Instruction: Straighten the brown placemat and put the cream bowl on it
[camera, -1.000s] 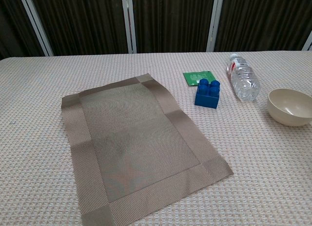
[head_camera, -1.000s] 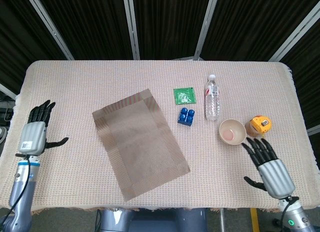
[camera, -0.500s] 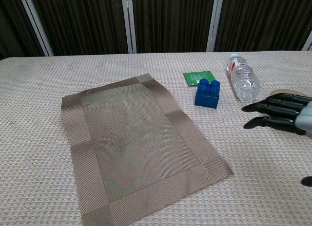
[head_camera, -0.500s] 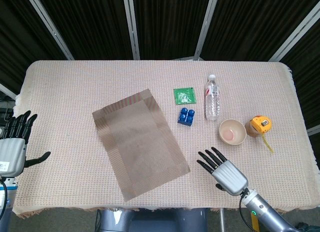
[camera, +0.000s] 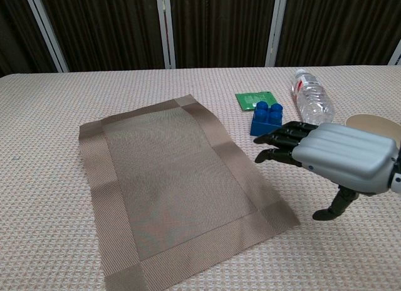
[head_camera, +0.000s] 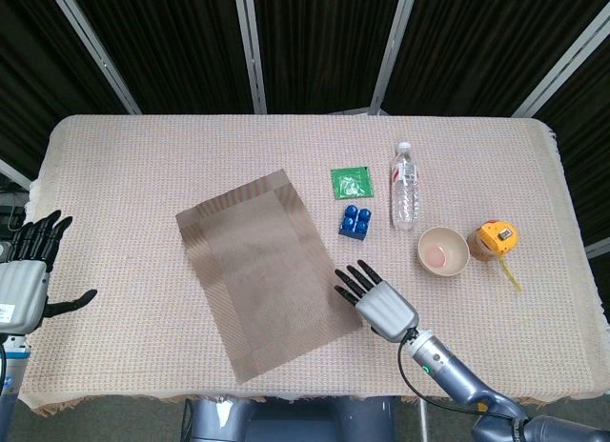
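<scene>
While the brown placemat [head_camera: 266,272] lies skewed across the middle of the tabletop [head_camera: 143,156], its upper edge tipped toward the upper right of the head view and its long sides running down to the lower right, nothing rests on it. The right hand [head_camera: 375,300] hovers at the mat's lower right corner, palm down, fingers spread and stretched toward the upper left of the frame, holding nothing; in the chest view this hand [camera: 332,150] fills the right side, its dark fingertips [camera: 266,139] reaching above the mat's right border, and its thumb [camera: 332,207] points down toward the cloth. Whether the fingertips touch the mat I cannot tell. The left hand [head_camera: 27,275] sits at the far left edge of the head view, over the left edge of the tabletop, fingers apart and upright, empty.

The cream bowl [head_camera: 442,251] stands upright on the right of the tabletop, well apart from the mat, just beside a yellow tape measure [head_camera: 497,238]. Above the bowl lies a clear water bottle [head_camera: 405,186] on its side. Between the bottle and the mat lie a green packet [head_camera: 352,182] and, just below it, a blue building block [head_camera: 355,221]
</scene>
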Robot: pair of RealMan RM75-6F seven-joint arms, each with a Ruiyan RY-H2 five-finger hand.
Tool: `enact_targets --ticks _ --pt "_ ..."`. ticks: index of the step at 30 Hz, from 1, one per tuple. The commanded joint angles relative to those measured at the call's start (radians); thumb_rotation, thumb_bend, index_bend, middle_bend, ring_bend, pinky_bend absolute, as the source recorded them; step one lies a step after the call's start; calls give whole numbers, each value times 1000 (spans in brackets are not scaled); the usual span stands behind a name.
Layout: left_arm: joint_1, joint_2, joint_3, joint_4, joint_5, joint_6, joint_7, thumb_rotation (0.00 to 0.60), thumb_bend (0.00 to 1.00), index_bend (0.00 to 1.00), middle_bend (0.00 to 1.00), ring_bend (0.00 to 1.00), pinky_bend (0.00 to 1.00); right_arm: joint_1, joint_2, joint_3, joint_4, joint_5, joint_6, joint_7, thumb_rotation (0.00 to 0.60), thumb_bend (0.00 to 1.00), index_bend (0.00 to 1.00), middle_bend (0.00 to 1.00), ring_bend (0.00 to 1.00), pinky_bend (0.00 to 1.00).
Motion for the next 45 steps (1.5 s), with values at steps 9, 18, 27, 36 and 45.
enact_targets --ticks 9,18,27,36,45 --pt "-5 0 2 -4 -12 -17 -2 600 0 0 0 0 0 29 -75 -25 41 29 -13 -16 600 0 151 0 0 0" --pt "-12 1 2 2 -25 -36 -8 600 0 0 0 0 0 52 -119 -29 77 63 -30 -27 600 0 151 0 0 0" --pt "-15 3 2 8 -31 -45 -15 600 0 0 0 0 0 63 -143 -28 102 81 -21 -19 600 0 151 0 0 0" --pt "-19 1 5 8 -31 -54 -17 600 0 0 0 0 0 69 -170 -15 127 62 54 71 600 33 158 0 0 0" --pt "-21 5 11 11 -2 -53 -35 600 0 0 0 0 0 75 -185 -43 175 38 83 122 600 186 180 0 0 0"
